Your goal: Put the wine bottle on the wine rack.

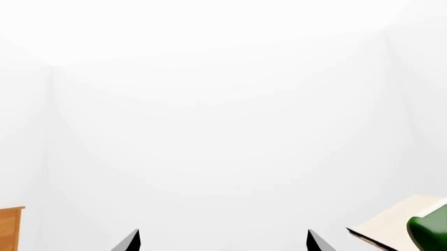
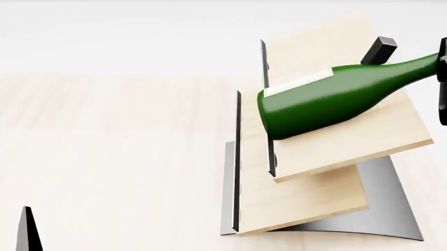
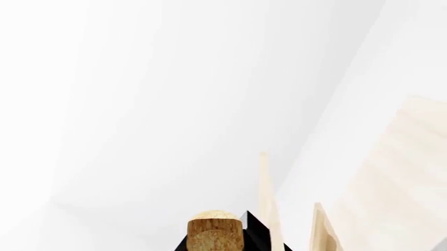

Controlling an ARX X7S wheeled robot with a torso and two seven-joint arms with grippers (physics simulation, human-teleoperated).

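The left gripper [image 1: 222, 241] is sitting low at the left, its two tips apart and holding nothing. The wine bottle [image 2: 335, 97] is lying tilted on the top board of the wine rack [image 2: 314, 193]. The right gripper [image 2: 443, 78] is squeezing its neck.

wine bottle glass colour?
Dark green; the wine bottle shows best in the head view.

Wine rack [image 2: 314, 209] on wooden table [image 2: 112, 141]
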